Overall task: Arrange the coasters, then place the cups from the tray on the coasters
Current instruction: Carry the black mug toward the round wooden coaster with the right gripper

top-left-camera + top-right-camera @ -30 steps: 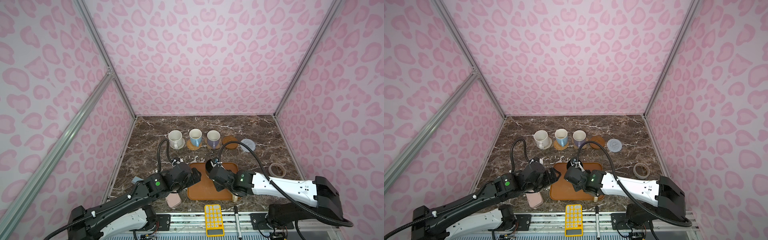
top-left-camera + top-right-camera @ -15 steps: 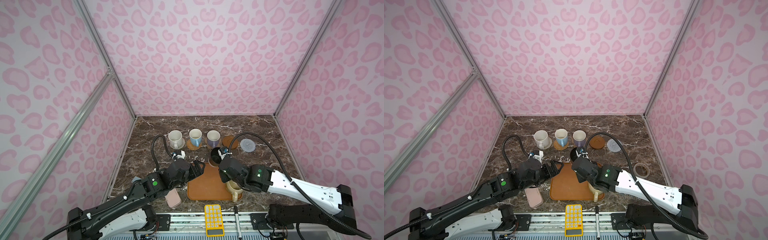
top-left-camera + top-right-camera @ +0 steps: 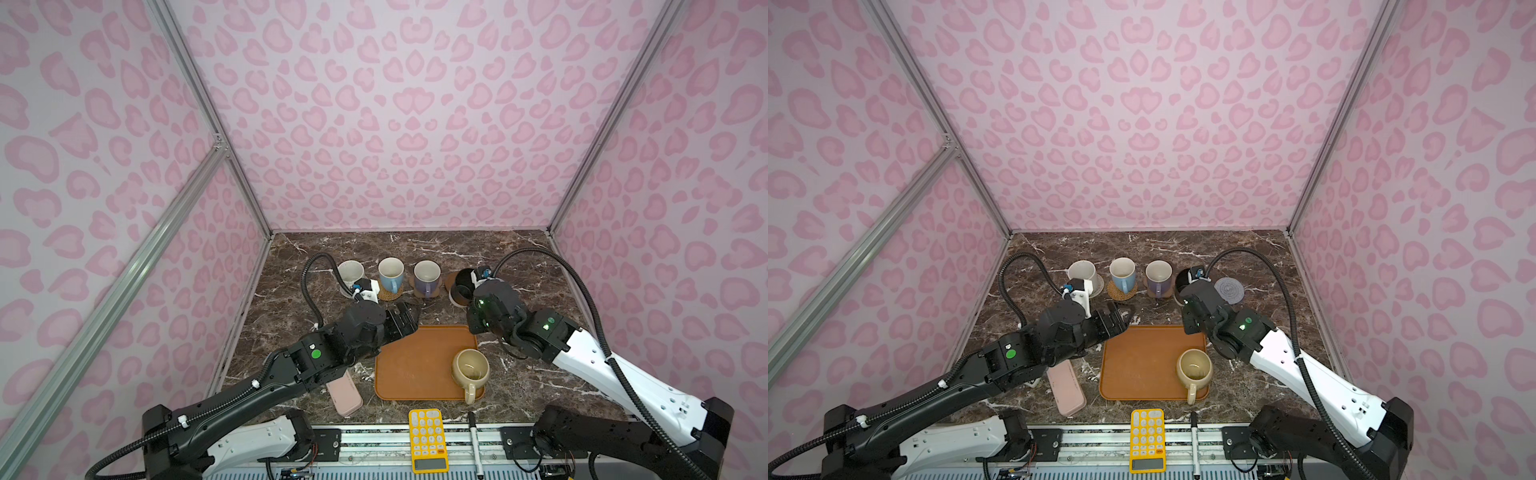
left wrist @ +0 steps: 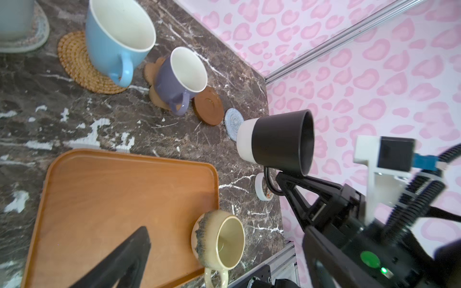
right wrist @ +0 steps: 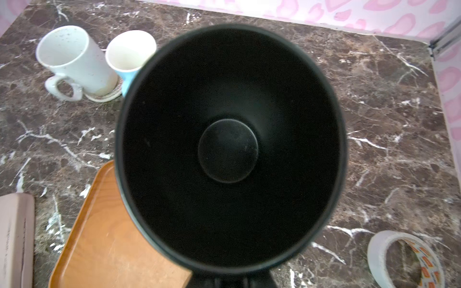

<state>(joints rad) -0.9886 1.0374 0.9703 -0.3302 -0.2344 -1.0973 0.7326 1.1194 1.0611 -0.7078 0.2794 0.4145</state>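
Place: a robot test booth, of the kind kept in a lab, is shown; no home, shop or office is suggested.
Walls: the work area is closed in by flat panels (image 3: 415, 124) printed with pink spots.
Frame: the panels are held by bare aluminium bars (image 3: 219, 145).
Surface: a tabletop (image 3: 457, 249) with a dark brown marble pattern is boxed in on three sides.
Front edge: a metal rail (image 3: 365, 440) with exposed wiring is fitted.
Machines: a left arm (image 3: 249, 390) and a right arm (image 3: 615, 374) are mounted at that rail.
Props: a tray (image 3: 415, 361), mugs (image 3: 390, 274), a calculator (image 3: 428, 436) and a pen (image 3: 476, 440) are laid out.
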